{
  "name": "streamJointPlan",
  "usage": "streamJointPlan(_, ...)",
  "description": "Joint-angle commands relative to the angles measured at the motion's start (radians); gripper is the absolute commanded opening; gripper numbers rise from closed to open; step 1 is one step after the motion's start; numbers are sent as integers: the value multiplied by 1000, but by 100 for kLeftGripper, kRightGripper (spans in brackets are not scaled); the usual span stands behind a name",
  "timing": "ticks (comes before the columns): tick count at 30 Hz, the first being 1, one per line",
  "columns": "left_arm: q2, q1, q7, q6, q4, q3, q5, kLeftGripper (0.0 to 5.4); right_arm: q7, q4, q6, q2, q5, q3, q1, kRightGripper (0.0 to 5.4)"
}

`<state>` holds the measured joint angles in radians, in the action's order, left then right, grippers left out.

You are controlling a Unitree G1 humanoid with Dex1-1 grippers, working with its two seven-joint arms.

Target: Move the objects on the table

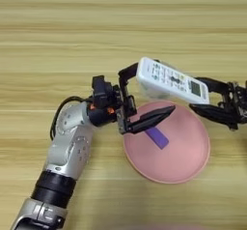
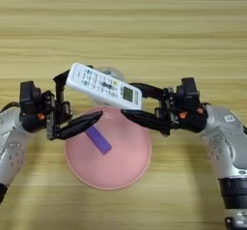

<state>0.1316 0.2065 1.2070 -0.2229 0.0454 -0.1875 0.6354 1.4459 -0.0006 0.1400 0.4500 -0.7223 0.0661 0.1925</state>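
With only the right one holding the white remote control with small screen and buttons [image 2: 103, 86] in the air between them, both grippers meet over the far edge of the large round pink plate [image 2: 120, 168]. The left gripper [image 1: 144, 98] has its jaws spread wide around the remote's button end, one finger behind it and one below, reaching over the plate. The right gripper [image 2: 140, 103] grips the screen end and bears the weight. A small flat purple rectangular block [image 2: 98, 139] already lies inside the plate, on the light tan wooden worktop [image 2: 125, 21]. Judging from this, the block is placed and the remote is mid-transfer, not yet set down anywhere.
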Motion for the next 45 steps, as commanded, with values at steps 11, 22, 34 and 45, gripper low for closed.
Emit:
streamJointPlan(11,-6,-7,32,88,-46,43,78,331,23,-27,22,9,-22,4,-8,290)
streamJointPlan(22,-8,-14,44,105,-57,44,73,300,39,5,11,13,0,-4,-4,290)
streamJointPlan(34,-13,-9,47,96,-40,52,55,291,38,7,-22,16,59,-31,-11,392)
streamJointPlan(45,-14,-12,55,79,-21,53,32,290,-8,-17,51,-7,-86,58,20,510)
